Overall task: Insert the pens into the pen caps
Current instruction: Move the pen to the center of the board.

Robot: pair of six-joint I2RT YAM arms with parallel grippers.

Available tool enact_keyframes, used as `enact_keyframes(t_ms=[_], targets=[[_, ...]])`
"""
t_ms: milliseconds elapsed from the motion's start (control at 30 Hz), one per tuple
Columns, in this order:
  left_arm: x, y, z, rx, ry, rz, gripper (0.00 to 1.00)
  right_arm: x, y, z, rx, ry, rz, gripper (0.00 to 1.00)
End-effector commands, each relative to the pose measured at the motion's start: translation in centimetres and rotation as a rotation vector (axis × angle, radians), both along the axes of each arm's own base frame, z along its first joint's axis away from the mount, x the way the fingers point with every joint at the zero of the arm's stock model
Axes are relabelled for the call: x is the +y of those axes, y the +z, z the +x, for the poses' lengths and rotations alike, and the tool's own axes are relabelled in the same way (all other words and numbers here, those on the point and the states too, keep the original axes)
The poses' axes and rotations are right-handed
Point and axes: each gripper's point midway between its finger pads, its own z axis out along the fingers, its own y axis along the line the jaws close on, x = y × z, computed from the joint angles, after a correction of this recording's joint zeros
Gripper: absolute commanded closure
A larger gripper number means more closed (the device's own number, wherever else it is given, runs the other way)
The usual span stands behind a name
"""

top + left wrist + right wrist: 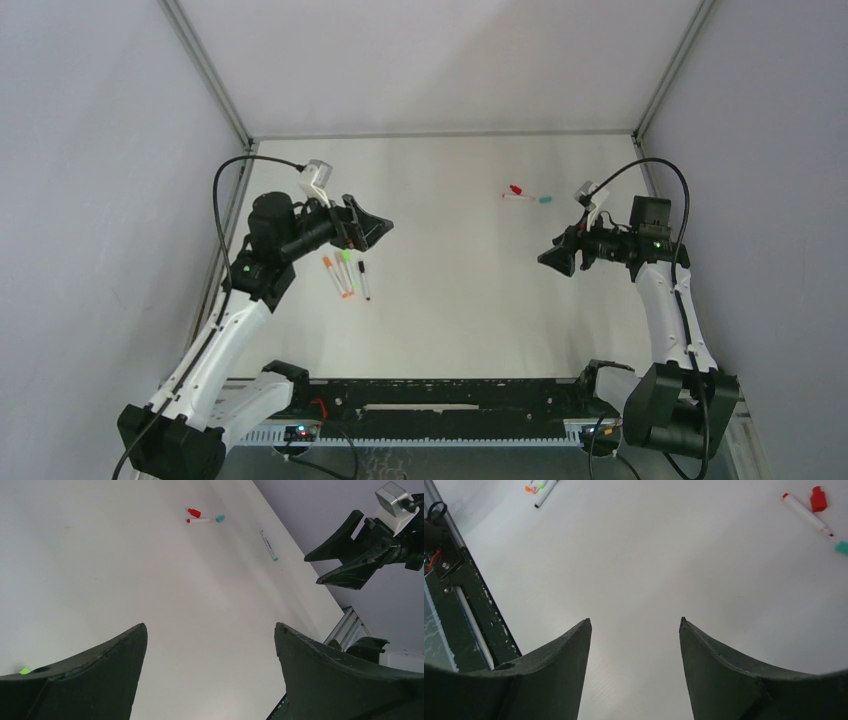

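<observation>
While both arms hang above the white counter (450, 300), neither holds anything. The left end effector (380, 228) has its jaws spread wide with only bare surface between them, and the right end effector (548, 259) also stands parted and empty. Just beside the left one lie four pens close together and nearly parallel: two orange-ended pens (330, 268), a green-ended pen (346, 258) and a black-ended pen (363, 281). Whether these four wear caps I cannot tell. Well apart from them, toward the back right, the red pen (806, 514) lies uncapped, with its red cap (818, 498) just beside it and a teal cap (842, 547) near its tip. The left wrist view also shows a teal-ended pen (268, 545) lying alone, nearer the right arm
</observation>
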Motion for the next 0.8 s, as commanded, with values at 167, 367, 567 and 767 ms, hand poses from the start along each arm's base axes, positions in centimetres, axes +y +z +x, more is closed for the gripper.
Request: enact_keyframes(t_ms=[167,367,567,767], targets=[[0.8,2.1,-0.1,-0.075,0.028,-0.018,0.00,-2.4,1.0,3.4,-0.042,-0.195,-0.068,0.28],[1.6,1.7,-0.5,-0.064,0.062,0.022,0.00,-6.8,0.0,6.4,-0.005,-0.469,-0.142,0.28],[4.0,-0.1,-1.6,-0.096,0.148,0.116,0.00,-10.5,-2.4,8.4,0.073,-0.662,-0.209,0.28],[4.5,0.6,-2.2,-0.127,0.158,0.122,0.00,-14.5,-4.8,10.3,0.193,-0.859,-0.300,0.29]])
